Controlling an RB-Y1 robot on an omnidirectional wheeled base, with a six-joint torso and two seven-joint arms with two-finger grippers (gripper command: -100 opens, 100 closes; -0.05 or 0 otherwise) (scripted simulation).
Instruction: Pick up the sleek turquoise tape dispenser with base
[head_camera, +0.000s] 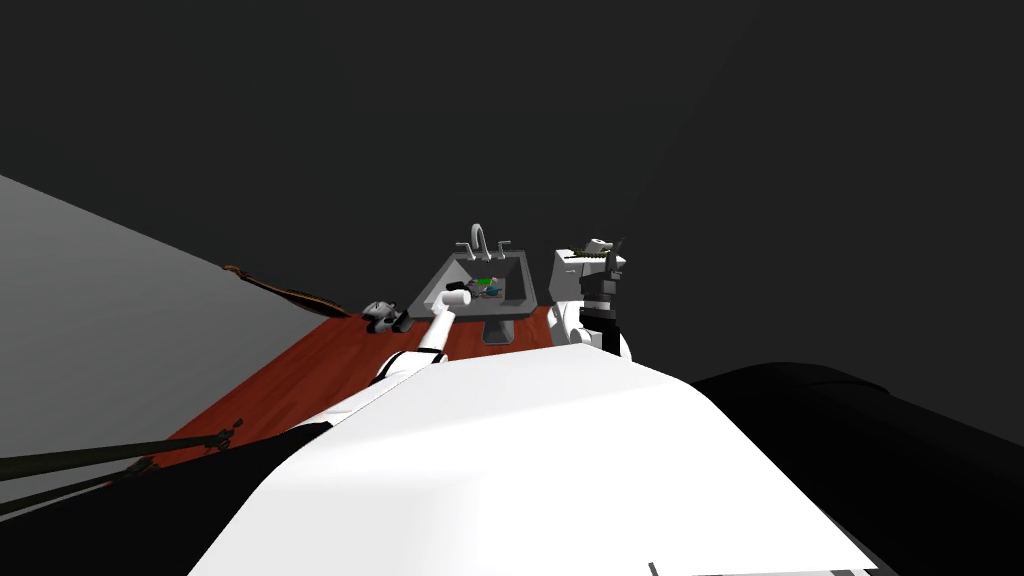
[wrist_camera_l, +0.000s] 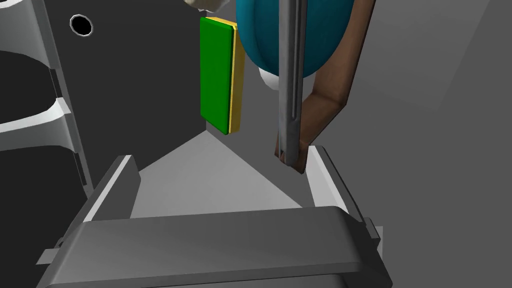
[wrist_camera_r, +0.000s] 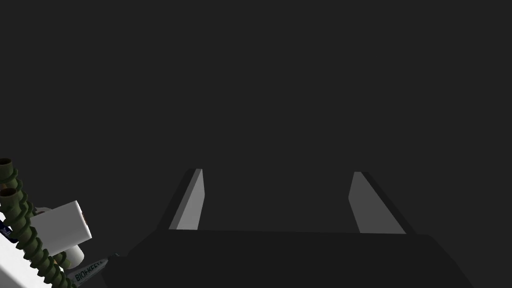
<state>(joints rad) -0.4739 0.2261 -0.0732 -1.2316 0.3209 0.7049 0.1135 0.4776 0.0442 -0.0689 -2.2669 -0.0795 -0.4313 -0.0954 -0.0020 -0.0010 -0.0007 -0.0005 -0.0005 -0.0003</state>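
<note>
The tape dispenser (wrist_camera_l: 310, 35) is a rounded turquoise body on a brown base (wrist_camera_l: 330, 100), with a thin grey blade (wrist_camera_l: 290, 75) across its front. It lies inside the grey sink (head_camera: 450, 275), just beyond my left gripper (wrist_camera_l: 220, 170). That gripper is open, nothing between its fingers (wrist_camera_l: 327, 175), and the brown base's tip nearly touches one finger. In the head view my left gripper (head_camera: 468, 291) reaches down into the basin. My right gripper (wrist_camera_r: 277, 200) is open and held up at the right (head_camera: 612, 258).
A green and yellow sponge (wrist_camera_l: 220, 75) stands in the sink beside the dispenser. A faucet (head_camera: 480, 240) rises behind the basin. A white toilet tank (head_camera: 575, 270) with small items stands to the right. The floor (head_camera: 290, 380) is red-brown wood.
</note>
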